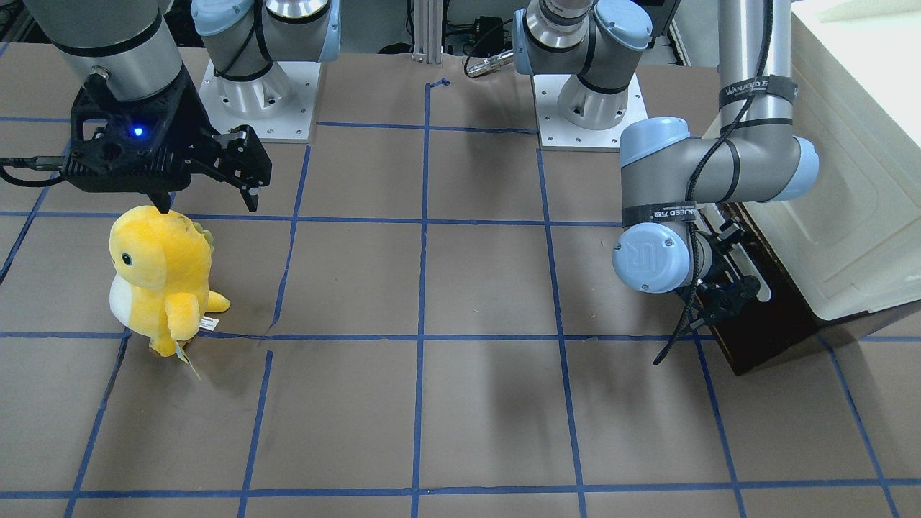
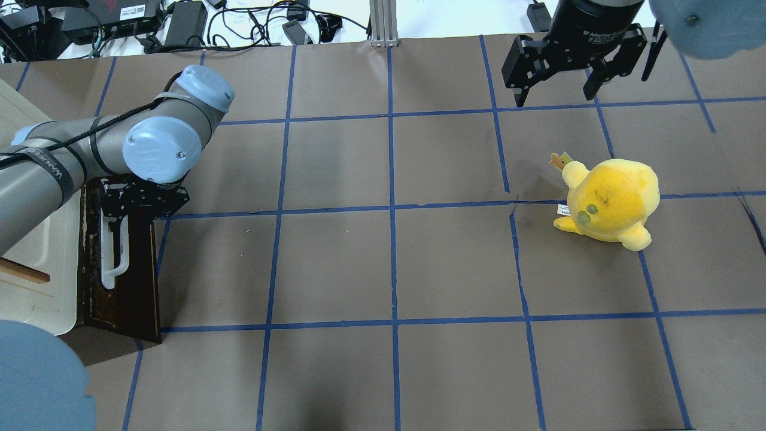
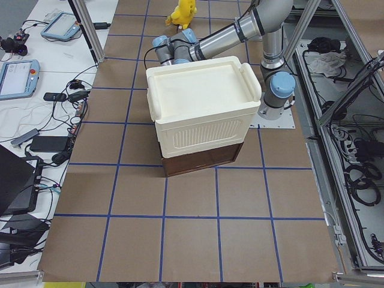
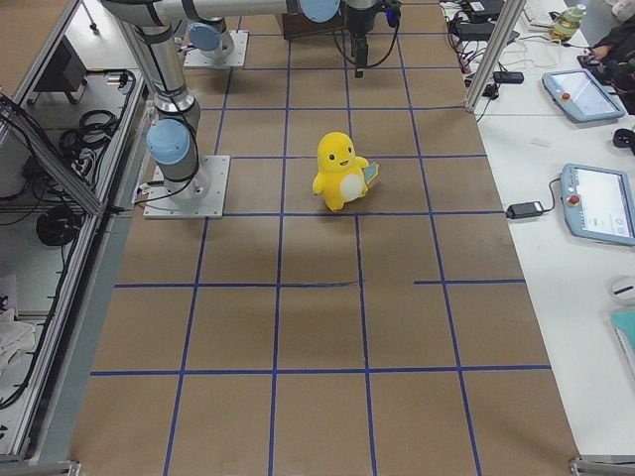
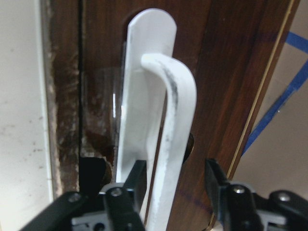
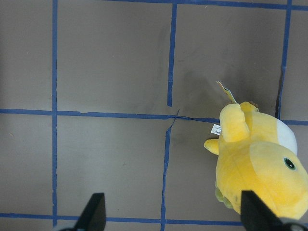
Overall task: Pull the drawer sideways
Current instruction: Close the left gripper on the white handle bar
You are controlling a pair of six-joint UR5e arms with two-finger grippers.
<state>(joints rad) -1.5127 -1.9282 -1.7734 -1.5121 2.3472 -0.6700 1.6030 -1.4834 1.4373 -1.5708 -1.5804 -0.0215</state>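
The dark brown drawer [image 2: 128,287] sits at the bottom of the cream-white cabinet [image 2: 36,281] at the table's left end. It also shows in the front view [image 1: 755,331] and the left side view [image 3: 201,161]. Its long white bar handle [image 2: 111,263] fills the left wrist view [image 5: 159,72]. My left gripper [image 2: 140,200] is at the handle's far end, its fingers [image 5: 137,178] part open on either side of the bar. My right gripper [image 2: 553,90] hangs open and empty over the table's far right.
A yellow plush toy [image 2: 610,200] stands on the right half of the table, just below the right gripper [image 1: 209,194]; it shows in the right wrist view [image 6: 255,163]. Blue tape lines grid the brown table. Cables and power bricks [image 2: 185,24] lie beyond the far edge.
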